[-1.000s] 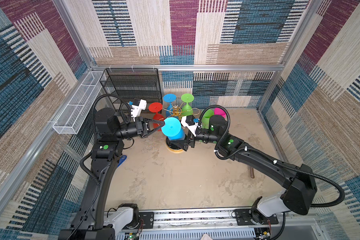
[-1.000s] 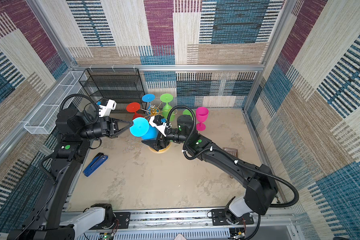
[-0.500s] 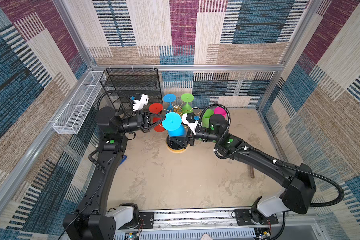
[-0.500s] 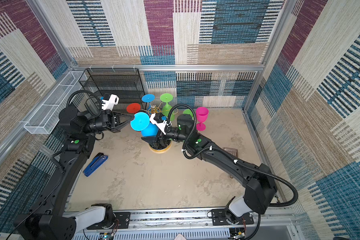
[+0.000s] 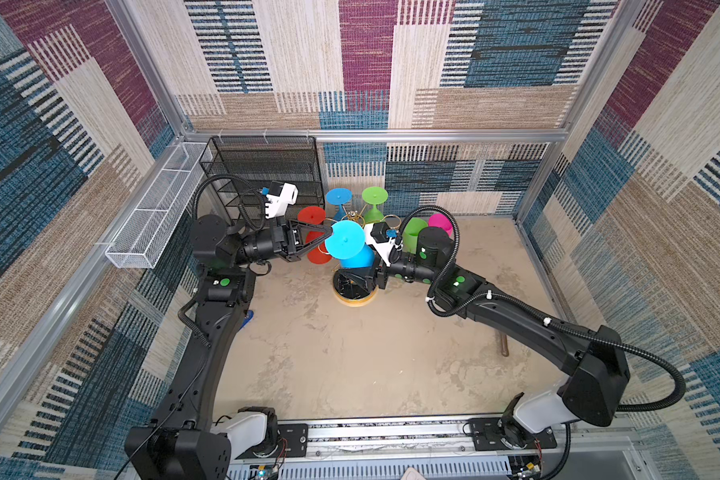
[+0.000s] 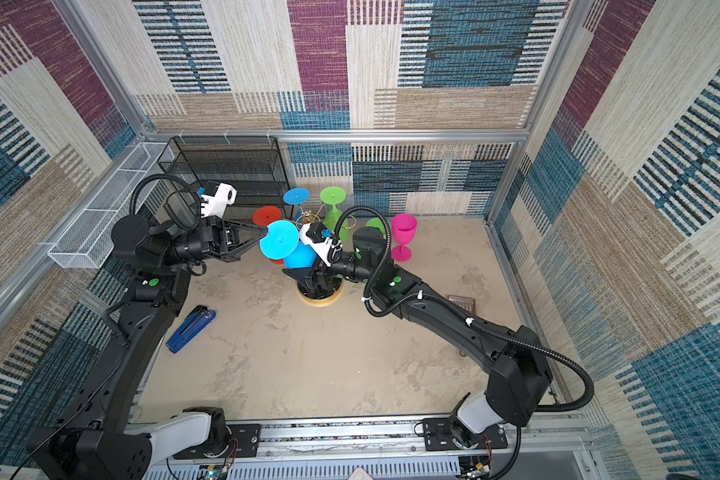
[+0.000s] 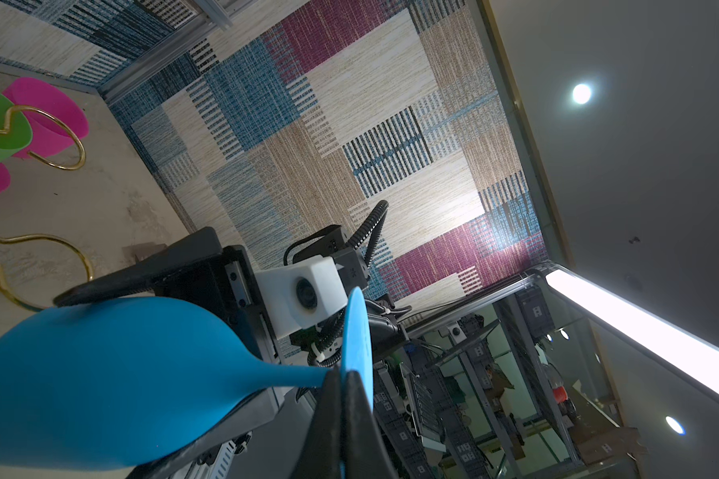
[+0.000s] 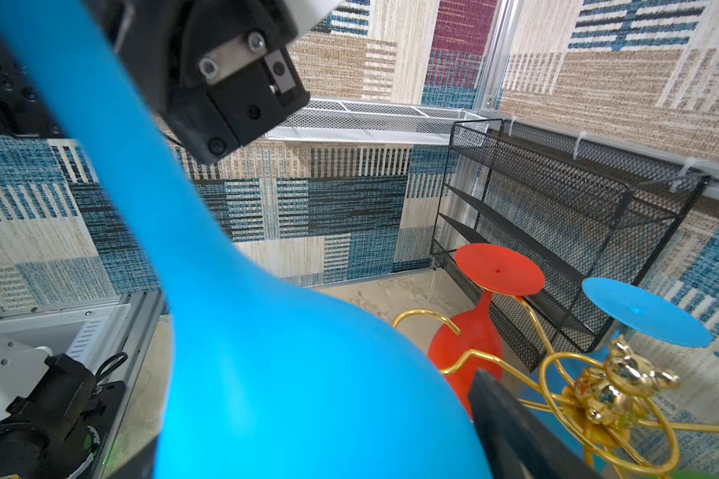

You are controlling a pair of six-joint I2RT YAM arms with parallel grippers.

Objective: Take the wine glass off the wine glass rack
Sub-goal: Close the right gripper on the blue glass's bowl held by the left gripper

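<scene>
Left of centre in both top views, the left jaws are clenched on the foot rim of the cyan wine glass (image 5: 347,248). The glass hangs tilted mid-frame, foot uppermost, over the round base of the wine glass rack (image 5: 356,301), which stands on the surface (image 5: 350,365). From the right, the right jaws flank its bowl, spread wide. I cannot tell whether they press it.

No legible text or markings
</scene>
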